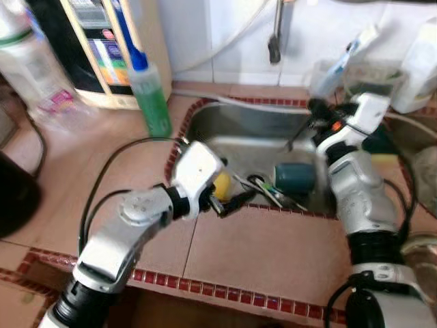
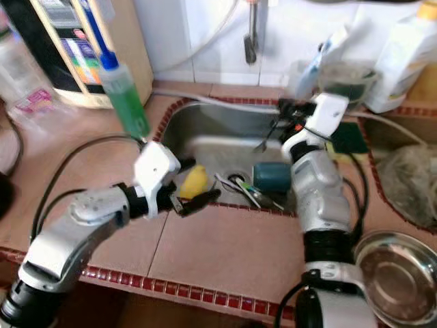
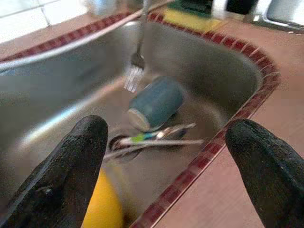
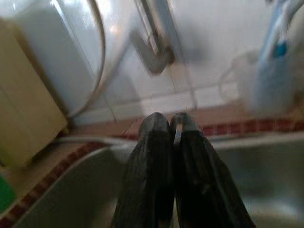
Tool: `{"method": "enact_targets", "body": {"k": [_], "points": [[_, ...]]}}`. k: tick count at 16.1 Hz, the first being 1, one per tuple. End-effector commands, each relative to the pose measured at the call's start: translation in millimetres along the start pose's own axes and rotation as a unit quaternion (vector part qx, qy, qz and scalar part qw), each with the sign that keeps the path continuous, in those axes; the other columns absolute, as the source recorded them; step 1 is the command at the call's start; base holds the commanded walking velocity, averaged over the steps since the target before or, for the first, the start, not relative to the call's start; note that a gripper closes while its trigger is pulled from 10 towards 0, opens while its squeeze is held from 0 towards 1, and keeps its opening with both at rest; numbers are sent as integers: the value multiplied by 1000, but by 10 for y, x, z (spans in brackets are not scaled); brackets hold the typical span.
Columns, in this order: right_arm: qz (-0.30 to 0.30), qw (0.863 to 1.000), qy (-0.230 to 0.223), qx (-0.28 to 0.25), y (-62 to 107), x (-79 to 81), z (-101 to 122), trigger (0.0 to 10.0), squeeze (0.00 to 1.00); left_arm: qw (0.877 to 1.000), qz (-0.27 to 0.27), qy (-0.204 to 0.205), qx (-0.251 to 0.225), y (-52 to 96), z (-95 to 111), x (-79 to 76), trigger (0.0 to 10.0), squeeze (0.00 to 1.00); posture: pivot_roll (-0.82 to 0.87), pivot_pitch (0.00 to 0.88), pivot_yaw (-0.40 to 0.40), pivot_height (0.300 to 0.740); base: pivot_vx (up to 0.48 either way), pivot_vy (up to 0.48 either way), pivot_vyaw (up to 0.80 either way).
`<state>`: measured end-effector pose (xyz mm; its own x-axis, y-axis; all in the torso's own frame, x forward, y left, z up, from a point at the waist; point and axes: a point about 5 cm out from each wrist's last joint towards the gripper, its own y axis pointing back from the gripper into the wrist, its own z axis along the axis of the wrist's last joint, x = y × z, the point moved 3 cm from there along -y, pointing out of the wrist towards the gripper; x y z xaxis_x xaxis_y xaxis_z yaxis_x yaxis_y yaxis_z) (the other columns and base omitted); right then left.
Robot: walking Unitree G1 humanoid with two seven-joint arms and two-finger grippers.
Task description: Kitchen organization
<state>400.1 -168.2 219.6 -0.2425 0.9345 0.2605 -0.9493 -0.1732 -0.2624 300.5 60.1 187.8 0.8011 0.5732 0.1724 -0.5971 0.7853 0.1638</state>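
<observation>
right gripper: over the far side of the sink, fingers pinched tight on a fork; handle up between the pads, tines hanging down above the basin.
left gripper: at the near sink rim, fingers spread wide, holding nothing; left wrist view looks into the basin.
fork, other view: left wrist view shows it dangling above the blue cup, tines clear of everything.
sink contents: blue cup on its side near the drain, loose utensils beside it, yellow object near the left gripper.
step (judgement): fork lifted out, next goes to wherever cutlery belongs; likely the clear holder behind the sink, not certain.
how to do well: keep pinch firm, the handle is thin and may be wet and could swivel. Lift straight until tines clear the rim, dodge the faucet, and lower tines-first.
left arm: keep it still and out of the fork's path.
labels: box on the counter has printed panels, too blurred to read. Green bottle and white jug: no readable text.
</observation>
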Motion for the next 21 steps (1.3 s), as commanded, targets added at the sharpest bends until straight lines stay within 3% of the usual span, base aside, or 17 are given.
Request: {"method": "enact_targets", "body": {"k": [1,6,9,14,15,16,21], "points": [[21,1000,2,-9,-44,118,41,10000,0,1000,11,-9,-5,75,51,55,10000,0,-12,222,81,740,0,0,0],[27,1000,-7,-11,-88,142,-4,10000,0,999,39,-19,-1,140,92,141,10000,0,2,211,85,740,0,0,0],[23,999,-19,-12,-94,113,-15,10000,0,999,29,-24,-4,139,125,114,10000,0,-1,206,88,740,0,0,0],[-11,998,-65,19,21,-31,-268,10000,0,999,16,-42,-8,122,145,38,10000,0,-2,200,87,740,0,0,0],[-11,998,-65,18,24,-31,-267,10000,604,999,17,-41,-11,122,150,40,10000,0,-5,199,88,740,0,0,0],[-10,997,-74,16,25,-29,-261,10000,1000,999,17,-42,-11,119,153,46,10000,0,-6,198,88,740,0,0,0],[-4,996,-92,4,-6,-30,-193,10000,1000,997,26,-72,-27,89,180,55,10000,0,-15,176,80,740,0,0,0]]}}
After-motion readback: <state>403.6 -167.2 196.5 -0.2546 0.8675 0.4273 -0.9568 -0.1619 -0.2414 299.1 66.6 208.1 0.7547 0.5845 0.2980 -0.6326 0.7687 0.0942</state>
